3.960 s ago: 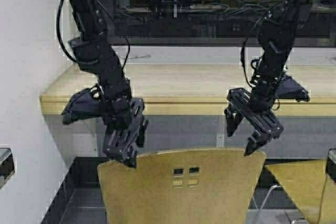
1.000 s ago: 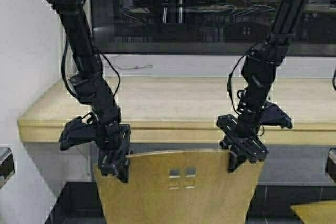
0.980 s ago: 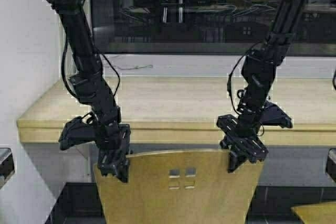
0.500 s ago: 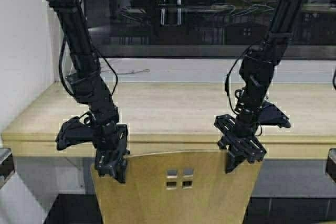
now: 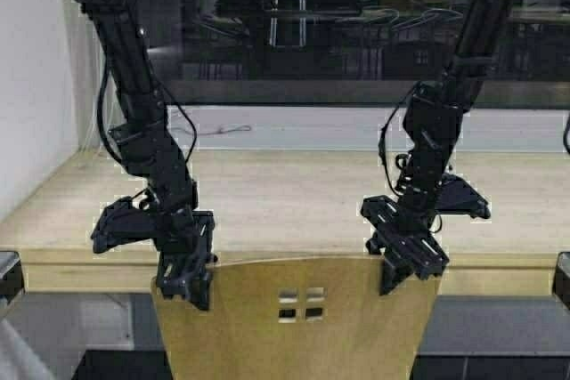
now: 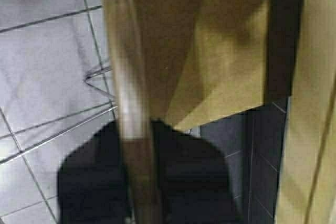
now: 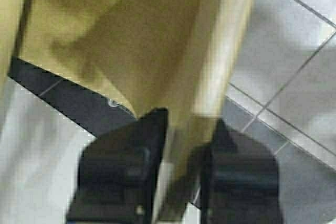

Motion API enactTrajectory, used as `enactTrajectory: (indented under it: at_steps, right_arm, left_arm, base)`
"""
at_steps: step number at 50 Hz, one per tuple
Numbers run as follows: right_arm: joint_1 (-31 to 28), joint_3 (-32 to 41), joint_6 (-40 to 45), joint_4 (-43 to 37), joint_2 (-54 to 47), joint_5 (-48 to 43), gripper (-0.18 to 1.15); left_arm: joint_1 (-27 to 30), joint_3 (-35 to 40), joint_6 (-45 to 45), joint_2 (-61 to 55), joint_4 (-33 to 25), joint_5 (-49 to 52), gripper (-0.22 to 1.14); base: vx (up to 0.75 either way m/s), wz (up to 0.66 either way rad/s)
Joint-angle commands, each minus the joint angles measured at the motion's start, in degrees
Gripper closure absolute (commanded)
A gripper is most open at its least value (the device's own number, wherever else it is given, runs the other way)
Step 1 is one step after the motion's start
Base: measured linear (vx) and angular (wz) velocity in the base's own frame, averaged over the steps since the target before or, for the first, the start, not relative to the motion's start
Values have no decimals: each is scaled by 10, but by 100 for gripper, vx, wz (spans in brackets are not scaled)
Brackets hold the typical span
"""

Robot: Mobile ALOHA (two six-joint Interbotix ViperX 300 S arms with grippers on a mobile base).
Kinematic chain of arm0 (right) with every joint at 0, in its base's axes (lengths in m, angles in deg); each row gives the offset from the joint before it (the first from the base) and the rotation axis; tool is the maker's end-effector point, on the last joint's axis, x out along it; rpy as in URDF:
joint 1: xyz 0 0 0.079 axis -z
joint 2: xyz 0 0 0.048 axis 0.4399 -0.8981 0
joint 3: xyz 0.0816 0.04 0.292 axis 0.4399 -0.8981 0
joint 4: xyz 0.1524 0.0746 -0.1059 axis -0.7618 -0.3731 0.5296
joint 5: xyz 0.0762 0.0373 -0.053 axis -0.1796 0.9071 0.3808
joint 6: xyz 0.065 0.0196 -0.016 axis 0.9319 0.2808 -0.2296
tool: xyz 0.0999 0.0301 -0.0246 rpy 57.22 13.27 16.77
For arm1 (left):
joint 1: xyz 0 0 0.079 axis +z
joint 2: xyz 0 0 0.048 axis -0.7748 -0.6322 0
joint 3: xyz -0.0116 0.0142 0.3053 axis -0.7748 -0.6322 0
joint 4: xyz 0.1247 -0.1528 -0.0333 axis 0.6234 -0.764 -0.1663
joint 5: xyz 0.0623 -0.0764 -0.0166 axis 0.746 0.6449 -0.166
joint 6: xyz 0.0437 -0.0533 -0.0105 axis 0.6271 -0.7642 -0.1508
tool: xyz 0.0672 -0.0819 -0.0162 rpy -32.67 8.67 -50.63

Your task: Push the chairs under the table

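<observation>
One mustard-yellow chair [image 5: 294,318] stands before me, its curved backrest with four small square cutouts low in the high view. Its top edge reaches the front edge of the long pale-wood table [image 5: 294,189]. My left gripper [image 5: 185,284] grips the backrest's top left corner and my right gripper [image 5: 403,271] grips the top right corner. In the left wrist view the backrest edge [image 6: 126,77] runs between the black fingers of the left gripper [image 6: 137,135]. The right gripper [image 7: 189,121] also straddles the backrest edge [image 7: 220,61]. Both wrist views look down on the seat [image 6: 220,51].
A white wall [image 5: 36,131] closes off the table's left end. Behind the table run a pale sill with a thin cable [image 5: 214,131] and a dark window. Grey floor tiles [image 6: 42,77] and chrome chair legs [image 6: 100,74] lie below.
The robot has driven forward: the table is closer and lower in the high view, and the chair held by both grippers has gone with it. The second chair at lower right has left view.
</observation>
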Motion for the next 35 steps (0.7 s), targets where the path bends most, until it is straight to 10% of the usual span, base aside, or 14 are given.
enactTrajectory:
  at_steps: [1, 23, 35]
  right_arm:
    - [-15, -5, -62, 25, 7, -5, 90]
    - [-15, -34, -71, 41, 19, -1, 87]
    - [-15, -31, -74, 33, 26, 4, 29]
  left_arm:
    - [4, 6, 50, 33, 16, -18, 74]
    - [4, -20, 53, 48, 22, -7, 58]
    - [3, -29, 59, 58, 43, -5, 23]
  base:
    - [17, 1]
    - [13, 3]
    - [3, 0]
